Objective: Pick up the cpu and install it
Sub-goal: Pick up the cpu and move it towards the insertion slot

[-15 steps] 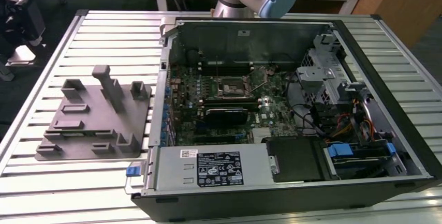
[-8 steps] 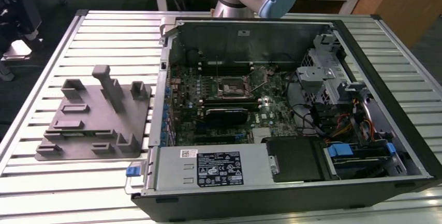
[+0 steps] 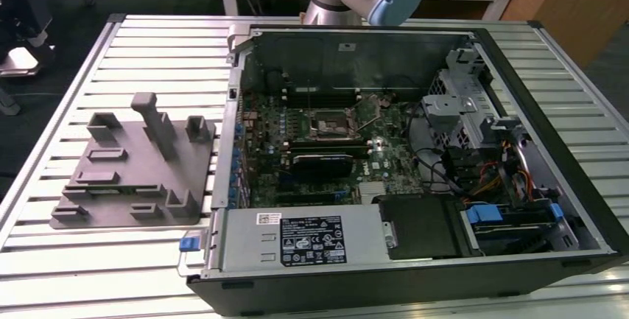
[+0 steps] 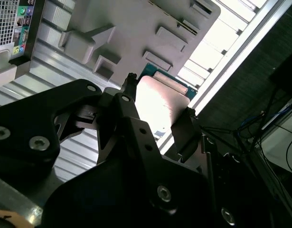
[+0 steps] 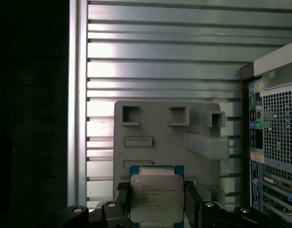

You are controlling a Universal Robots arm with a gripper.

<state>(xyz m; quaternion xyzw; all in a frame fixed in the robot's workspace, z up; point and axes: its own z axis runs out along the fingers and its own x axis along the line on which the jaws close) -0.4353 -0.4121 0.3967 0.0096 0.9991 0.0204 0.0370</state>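
My jaws are clamped on the cpu [image 5: 156, 197], one pressing each side edge, silver top showing. I hold it above the grey tray [image 5: 155, 128], which sits between the slatted bench's [image 5: 160, 61] edge and the computer case [image 5: 274, 118].

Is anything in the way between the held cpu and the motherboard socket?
Nothing visible does. The gripper clamps the cpu above the grey tray; the case is open-sided and the socket lies exposed.
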